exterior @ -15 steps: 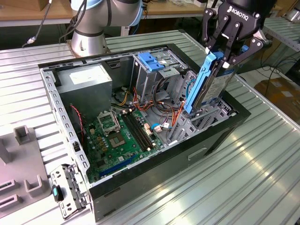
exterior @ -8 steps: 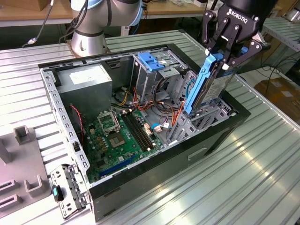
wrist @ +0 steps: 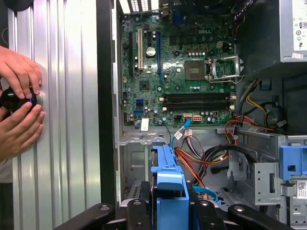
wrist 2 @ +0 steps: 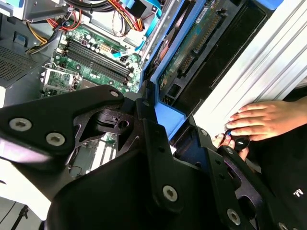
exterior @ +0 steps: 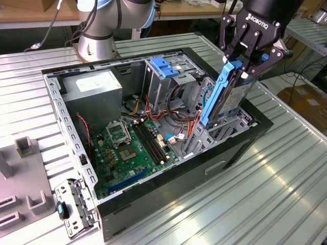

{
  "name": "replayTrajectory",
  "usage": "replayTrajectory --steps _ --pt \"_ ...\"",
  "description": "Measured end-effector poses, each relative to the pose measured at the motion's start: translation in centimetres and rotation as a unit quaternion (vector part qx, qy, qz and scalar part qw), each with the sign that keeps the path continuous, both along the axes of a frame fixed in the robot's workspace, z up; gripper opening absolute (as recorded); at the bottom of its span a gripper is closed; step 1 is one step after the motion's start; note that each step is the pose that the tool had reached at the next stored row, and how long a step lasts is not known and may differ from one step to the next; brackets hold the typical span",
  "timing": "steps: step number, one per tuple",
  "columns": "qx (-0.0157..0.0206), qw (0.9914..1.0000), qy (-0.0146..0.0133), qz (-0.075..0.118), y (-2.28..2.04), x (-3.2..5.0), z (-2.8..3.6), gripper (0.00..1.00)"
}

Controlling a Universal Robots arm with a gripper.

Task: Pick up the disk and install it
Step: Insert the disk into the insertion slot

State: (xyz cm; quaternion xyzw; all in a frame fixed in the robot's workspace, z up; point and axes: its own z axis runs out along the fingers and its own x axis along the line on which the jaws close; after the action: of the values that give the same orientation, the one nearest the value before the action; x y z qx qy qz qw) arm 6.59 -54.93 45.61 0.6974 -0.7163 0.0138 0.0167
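disk (exterior: 227, 94) is clamped at its upper end in the gripper (exterior: 242, 70), fingers closed on both faces. Long axis near vertical, top leaning to the exterior view's right. Lower end sits at the drive bay (exterior: 217, 133), at the right end of the open PC case (exterior: 168, 196); depth in the bay unclear. The exterior view gives the full pose, with the drive cage (exterior: 164, 69) just left of the disk, the power supply (exterior: 94, 88) far left and the motherboard (exterior: 130, 148) on the case floor. The second wrist view shows the disk's green circuit board (wrist 2: 192, 43). The first wrist view looks along its blue rail (wrist: 169, 184) and shows a person's hands (wrist: 19, 72) around a black knob (wrist: 12, 99) on the slatted table (wrist: 67, 120).
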Motion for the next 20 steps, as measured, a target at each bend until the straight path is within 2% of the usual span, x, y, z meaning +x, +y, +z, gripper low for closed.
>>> replayTrajectory --steps 20 --pt "0.0 1.0 0.0 0.001 -0.08 0.01 -0.96 0.37"
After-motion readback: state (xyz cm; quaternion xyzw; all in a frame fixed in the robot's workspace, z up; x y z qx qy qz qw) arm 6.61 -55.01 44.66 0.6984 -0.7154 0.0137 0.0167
